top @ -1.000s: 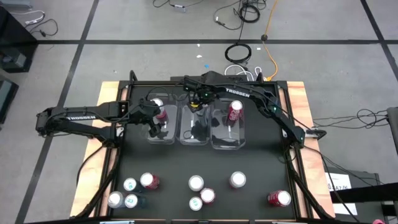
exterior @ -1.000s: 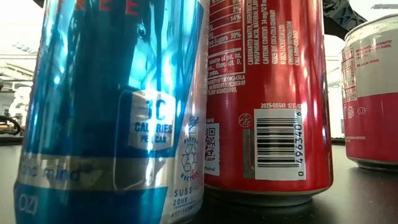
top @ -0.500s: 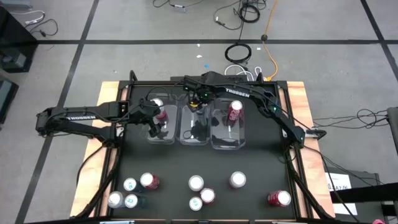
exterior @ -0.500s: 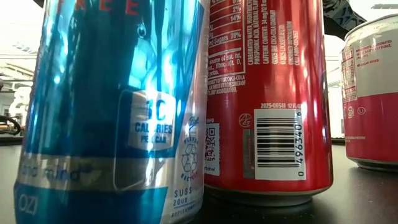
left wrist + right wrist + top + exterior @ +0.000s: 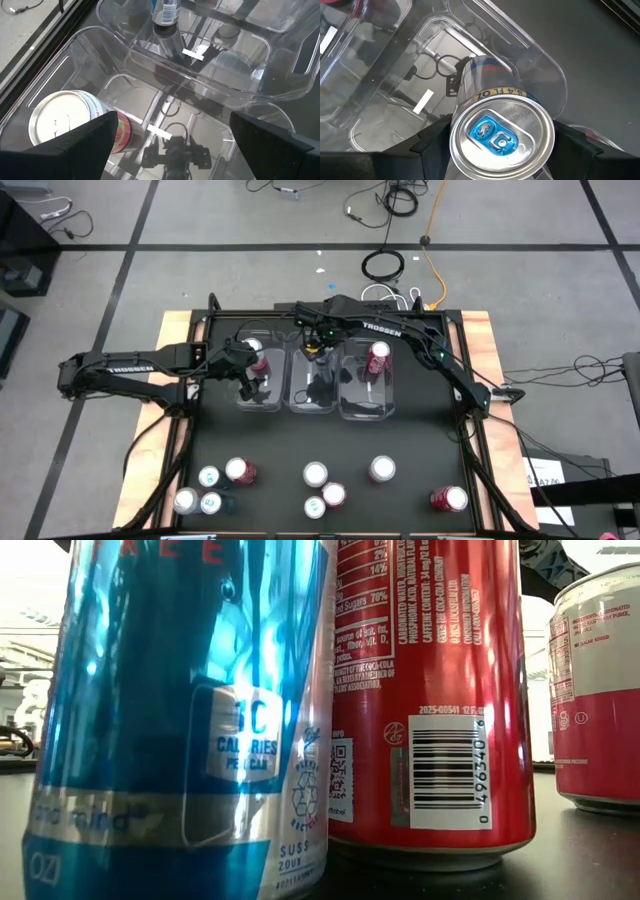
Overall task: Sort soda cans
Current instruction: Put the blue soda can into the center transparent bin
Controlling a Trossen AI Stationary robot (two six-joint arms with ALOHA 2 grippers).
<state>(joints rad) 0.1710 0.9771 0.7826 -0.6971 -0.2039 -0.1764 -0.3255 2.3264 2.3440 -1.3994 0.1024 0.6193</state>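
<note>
Black table (image 5: pixel 400 440); right hand (image 5: pixel 316 348) grips can (image 5: pixel 501 131).

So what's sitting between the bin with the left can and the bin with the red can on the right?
In the high view, the middle clear bin lies there, with the right hand holding a silver-blue can over it.

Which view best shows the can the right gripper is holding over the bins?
The right wrist view: the silver-blue can fills the picture between the right gripper, over the middle bin. The high view hides it under the arm; the left wrist view shows only its lower part; the low view shows other cans.
</note>
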